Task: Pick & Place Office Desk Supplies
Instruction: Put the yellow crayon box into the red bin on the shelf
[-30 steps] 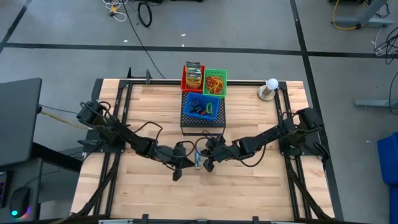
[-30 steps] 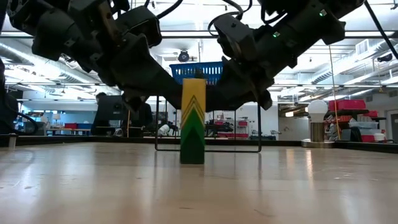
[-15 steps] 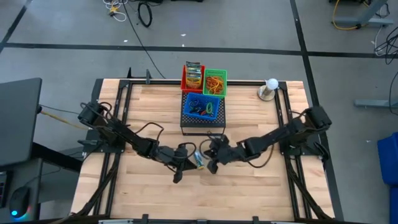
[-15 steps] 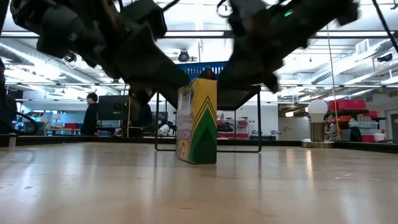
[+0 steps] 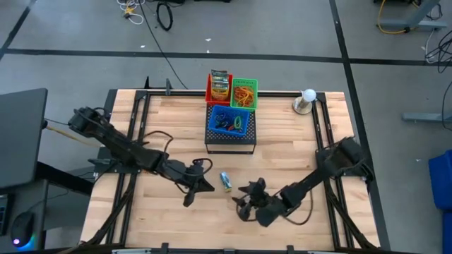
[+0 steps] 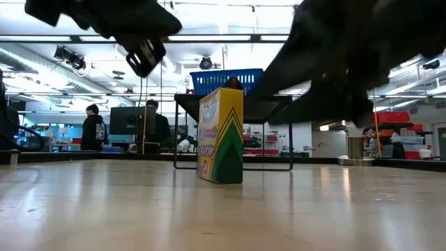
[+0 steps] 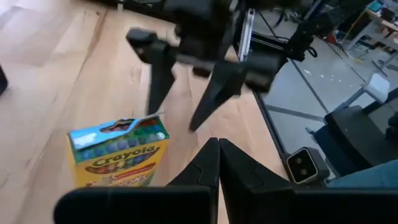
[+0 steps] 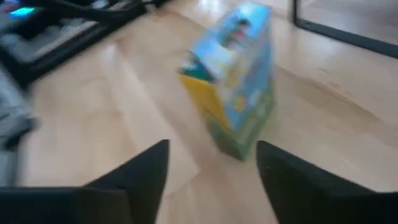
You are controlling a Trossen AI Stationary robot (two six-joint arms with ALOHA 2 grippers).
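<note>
- A crayon box (image 5: pixel 226 181) is found standing upright on the wooden counter (image 5: pixel 176 120), free of both arms, in front of the black perforated box (image 5: pixel 230 142).
- In the low view, the crayon box (image 6: pixel 221 136) is seen resting on its base, with green and yellow chevrons on the near face.
- The left tool (image 5: pixel 189 195) is positioned near the crayon box on its left side, apart from it. Its fingers (image 7: pixel 208 163) are pressed together, fully closed, and nothing is held between them.
- The right tool (image 5: pixel 244 204) is located above the counter on the near side of the crayon box, slightly to its right, and apart from it. Its fingers (image 8: pixel 146 171) are spread wide, and nothing is gripped.
- In the right wrist view, the crayon box (image 8: pixel 233 84) is seen ahead of the spread fingers, with a clear gap to both.
- A blue bin (image 5: pixel 230 120) containing small coloured loops is placed on top of the black perforated box.
- A green bin (image 5: pixel 244 93) of rubber bands and a red bin (image 5: pixel 219 87) are set behind the blue bin.
- A white ball on a stand (image 5: pixel 306 100) is found at the far right corner of the counter.
</note>
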